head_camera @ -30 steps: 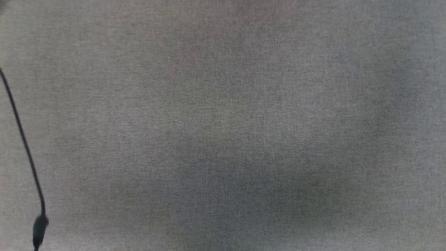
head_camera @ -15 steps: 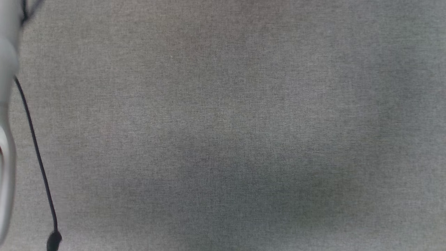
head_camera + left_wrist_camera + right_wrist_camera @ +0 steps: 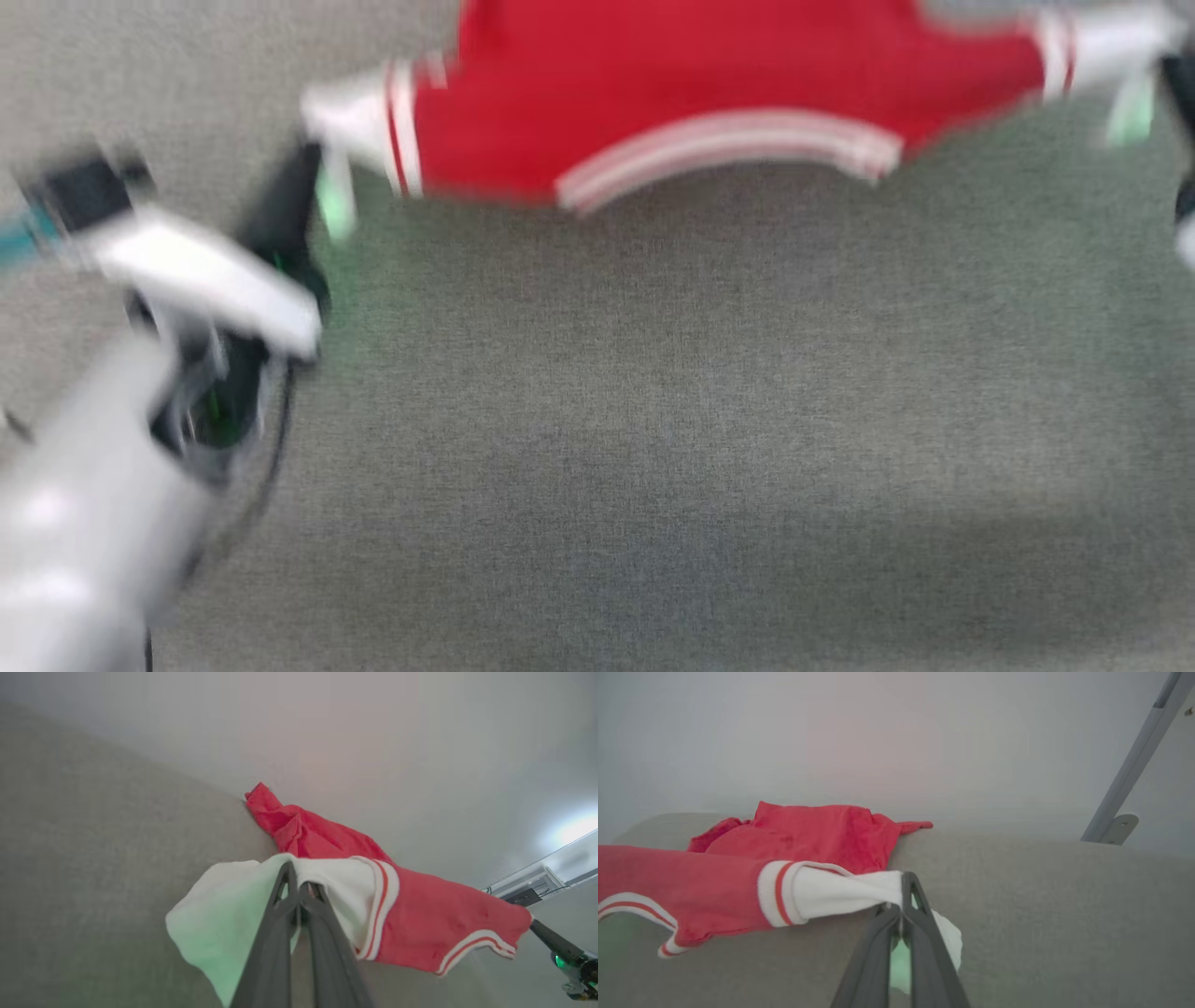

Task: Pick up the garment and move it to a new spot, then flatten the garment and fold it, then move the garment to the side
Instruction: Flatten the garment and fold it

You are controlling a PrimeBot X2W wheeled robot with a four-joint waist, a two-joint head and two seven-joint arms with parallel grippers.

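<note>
Matt cloth garment (image 3: 709, 84); coarse woven surface (image 3: 653, 420)

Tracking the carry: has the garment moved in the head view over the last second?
Yes: the garment has entered from the top edge, over the grey surface.

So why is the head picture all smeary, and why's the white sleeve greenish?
Head view: the garment and pale arm are smeared, likely motion blur. Left wrist view: sharp; a green glow tints the white sleeve by the left gripper. Right wrist view: sharp too, same green tint under the right gripper.
</note>
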